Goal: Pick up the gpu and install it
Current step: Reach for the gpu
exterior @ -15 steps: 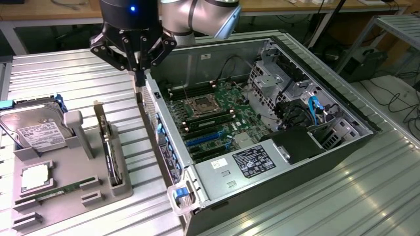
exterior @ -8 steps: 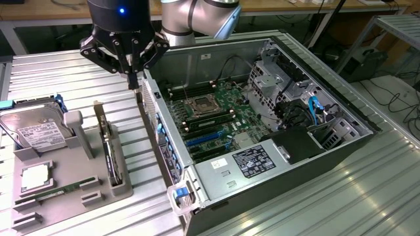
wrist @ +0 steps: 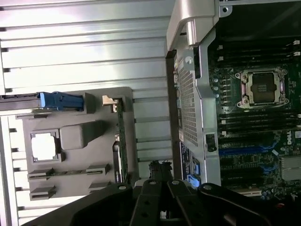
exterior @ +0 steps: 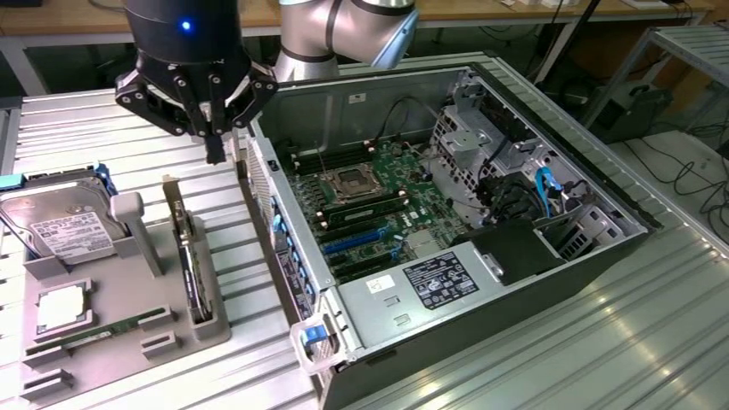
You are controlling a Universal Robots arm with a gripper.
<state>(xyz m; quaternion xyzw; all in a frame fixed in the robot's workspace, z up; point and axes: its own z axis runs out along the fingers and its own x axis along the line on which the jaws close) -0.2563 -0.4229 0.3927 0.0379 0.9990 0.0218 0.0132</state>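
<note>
Ribbed metal slats form the desk (exterior: 638,342) beneath everything, with workbenches and cables behind it. My pincer (exterior: 213,154) hangs over those slats with its two slim fingers pressed together, pinching nothing. In the wrist view the pincer (wrist: 160,168) shows as a dark tip beyond my black linkages.

In the exterior view, at about six o'clock from the pincer and apart from it, the gpu (exterior: 184,248) stands on its long edge in a slot of the grey holder (exterior: 114,316), not yet lifted. In the wrist view the gpu (wrist: 120,136) shows its thin edge, with the silver bracket (wrist: 109,101) at one short end.

At eight o'clock from the pincer, the hard drive (exterior: 63,226) with its white label rests in the same holder. Farther along the holder, near seven o'clock, lie a square processor (exterior: 60,309) and a narrow memory stick (exterior: 102,331).

At four o'clock from the pincer, the open computer case (exterior: 341,359) lies on its side, just beside the holder. Inside it I see the motherboard (exterior: 376,205), its processor socket (exterior: 347,181), the blue and black expansion slots (exterior: 353,248), and the power supply (exterior: 428,286) at the five o'clock end.
</note>
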